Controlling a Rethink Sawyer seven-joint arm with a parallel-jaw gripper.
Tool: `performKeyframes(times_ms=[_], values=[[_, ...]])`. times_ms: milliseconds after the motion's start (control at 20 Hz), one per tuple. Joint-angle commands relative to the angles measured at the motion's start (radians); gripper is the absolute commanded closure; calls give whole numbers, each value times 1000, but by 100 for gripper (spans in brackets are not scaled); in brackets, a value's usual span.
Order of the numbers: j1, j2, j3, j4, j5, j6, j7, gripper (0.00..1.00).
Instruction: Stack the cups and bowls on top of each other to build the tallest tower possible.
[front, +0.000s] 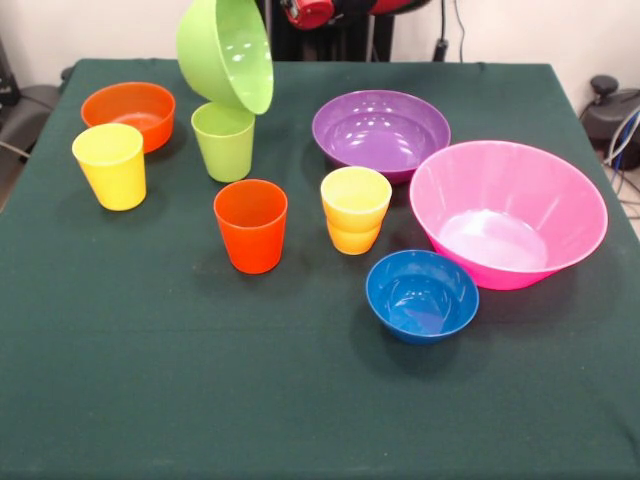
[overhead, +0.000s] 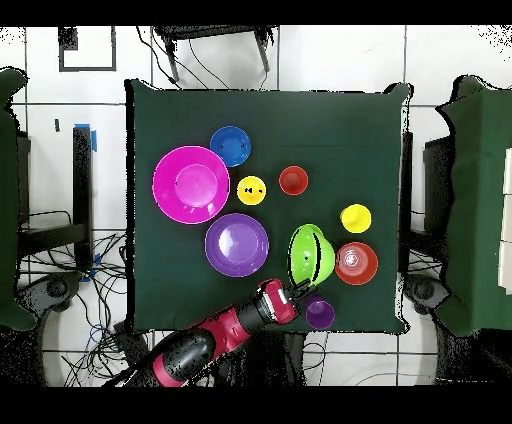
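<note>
The lime green bowl (front: 225, 50) hangs tilted on its side in the air, its opening facing the purple bowl (front: 380, 130). Its lower rim is just above the lime green cup (front: 223, 140). In the overhead view my gripper (overhead: 297, 290) grips the bowl's (overhead: 310, 253) rim on the robot's side. In the front view the gripper's fingers are out of frame, above the top edge. The orange bowl (front: 130, 112), yellow cup (front: 110, 165), orange-red cup (front: 250, 225), yellow-orange cup (front: 355, 208), pink bowl (front: 508, 212) and blue bowl (front: 421, 295) stand upright. A purple cup (overhead: 320, 313) stands by the table edge near the robot.
The red arm (overhead: 230, 330) reaches in from the table edge beside the purple bowl (overhead: 237, 244). The table (front: 300, 400) has a dark green cloth. Chairs and cables lie around the table on the floor.
</note>
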Motion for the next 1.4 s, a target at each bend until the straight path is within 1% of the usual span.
performKeyframes(times_ms=[50, 250, 700, 1000, 1150, 1400], values=[[10, 90, 40, -248, 76, 105, 216, 100], [13, 78, 46, -248, 66, 108, 210, 100], [22, 32, 77, -214, 34, 79, 170, 100], [43, -9, 105, -205, 5, 99, 145, 100], [44, -50, 127, -185, -17, 89, 117, 100], [60, -79, 139, -166, -39, 95, 104, 100]])
